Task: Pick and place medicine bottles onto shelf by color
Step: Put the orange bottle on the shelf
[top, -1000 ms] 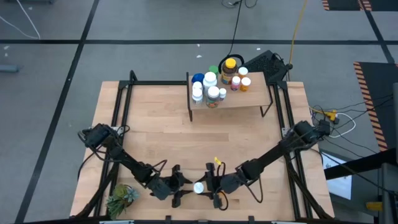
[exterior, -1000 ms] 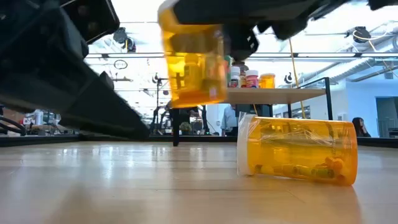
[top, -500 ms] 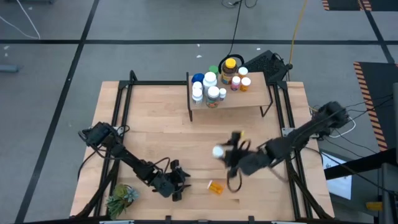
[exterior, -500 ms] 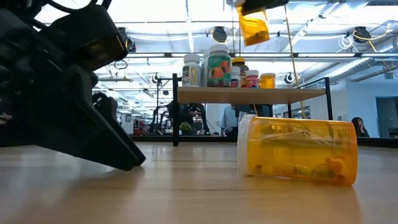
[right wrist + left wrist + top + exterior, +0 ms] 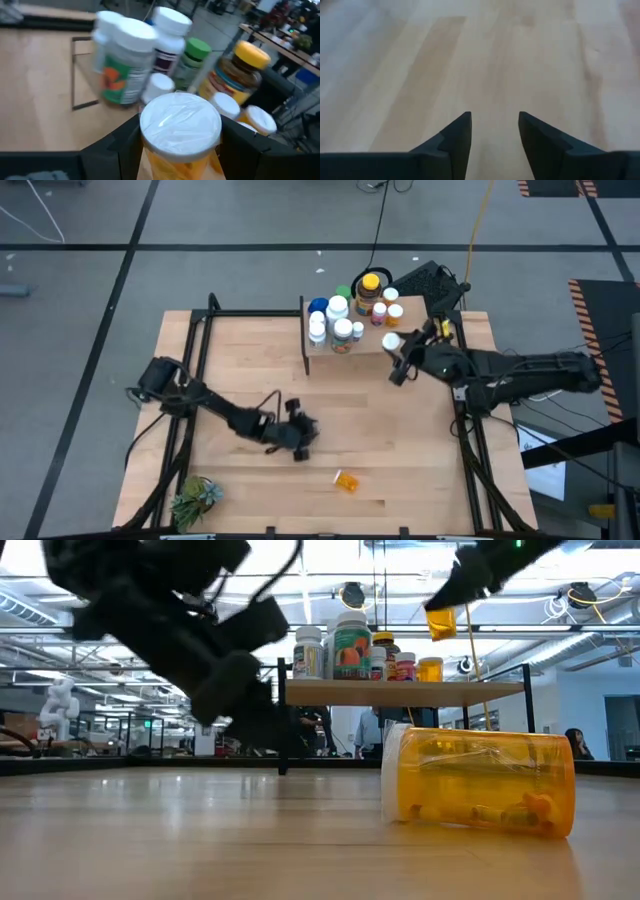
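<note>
Orange plastic w/ a white cap: that's the bottle (image 5: 180,135) I've got pinched in the right gripper (image 5: 398,355), fingers closed on its body just below the cap, cap facing the wrist cam. From the high view it hangs over the right front part of the shelf (image 5: 400,338) board.

Handling, my read: thin-walled vial, light, stiff enough to take a firm pinch, but the wall is smooth and round, so it can rotate or slip in the fingers. Best hold is across the body under the cap rim, which is about where I have it. The film over the cap looks slick, so I wouldn't grab there.

Shelf is crowded: white-bodied bottles (image 5: 338,320) w/ white, blue and green caps on its left part, the yellow-lidded jar (image 5: 369,292) and orange white-capped ones (image 5: 394,310) on its right part. Orange belongs w/ that right group, so I need to set it down gently; a tall light vial tips easily and could knock its neighbours.

One more orange bottle (image 5: 346,481) lies on its side on the table near the front edge, well apart from the shelf. It'll roll if nudged.

Left gripper (image 5: 300,438) hovers low over bare wood mid-table, fingers (image 5: 452,142) parted, holding nothing. Plant (image 5: 195,498) sits at the front left corner.
</note>
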